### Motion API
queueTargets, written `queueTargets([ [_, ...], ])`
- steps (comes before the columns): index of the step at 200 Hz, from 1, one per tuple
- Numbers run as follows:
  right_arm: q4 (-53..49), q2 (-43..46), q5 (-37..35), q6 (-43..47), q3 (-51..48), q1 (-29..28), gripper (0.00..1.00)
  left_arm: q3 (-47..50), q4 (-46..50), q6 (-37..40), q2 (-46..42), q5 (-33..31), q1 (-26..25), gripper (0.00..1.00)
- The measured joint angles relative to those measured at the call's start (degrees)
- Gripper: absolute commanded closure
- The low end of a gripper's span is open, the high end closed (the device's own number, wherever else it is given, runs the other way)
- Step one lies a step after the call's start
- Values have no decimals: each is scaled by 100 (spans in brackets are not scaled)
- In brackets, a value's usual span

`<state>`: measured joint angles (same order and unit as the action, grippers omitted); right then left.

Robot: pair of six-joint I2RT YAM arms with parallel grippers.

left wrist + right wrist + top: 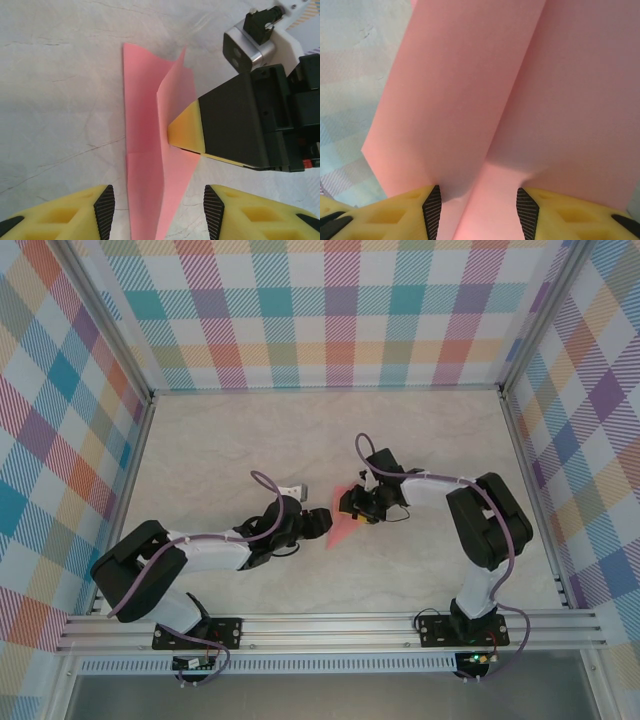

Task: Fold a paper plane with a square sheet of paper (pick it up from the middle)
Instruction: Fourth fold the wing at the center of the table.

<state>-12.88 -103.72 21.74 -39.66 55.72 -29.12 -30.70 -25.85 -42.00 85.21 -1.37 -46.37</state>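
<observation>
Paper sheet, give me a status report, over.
Left gripper open, astride the pink paper, partly folded. Right gripper open, tip against its raised flap. Grippers close together.

Above the rail (330, 628), the left arm (190, 555) and right arm (480, 525) are black-and-white, each trailing a purple cable (256, 477); yellow fingers (60, 215) carry black ribbed pads (105, 207).

Pale, marble-patterned tabletop (200, 440), matt, under even diffuse light. Enclosed at back, left and right by walls (330, 310) in multicolour plaid print. Framed by silver metal posts (105, 320) at rear corners and slotted metal rails (330, 628) along near edge.
</observation>
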Motion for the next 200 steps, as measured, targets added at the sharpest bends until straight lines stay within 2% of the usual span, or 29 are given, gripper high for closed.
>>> queueTargets([
  [37, -393, -127, -249, -31, 289, -98, 51, 0, 28, -111, 52, 76, 79, 51],
  [66, -612, -190, -428, -81, 442, -168, 51, 0, 26, -236, 144, 160, 129, 57],
  [97, -879, -269, -651, -173, 627, -240, 55, 0, 26, -341, 195, 232, 170, 62],
  [166, -1228, -415, -931, -199, 874, -337, 57, -4, 22, -348, 214, 398, 170, 64],
  [200, -1403, -505, -997, -284, 1012, -369, 55, -39, -107, -380, 282, 647, 179, 73],
])
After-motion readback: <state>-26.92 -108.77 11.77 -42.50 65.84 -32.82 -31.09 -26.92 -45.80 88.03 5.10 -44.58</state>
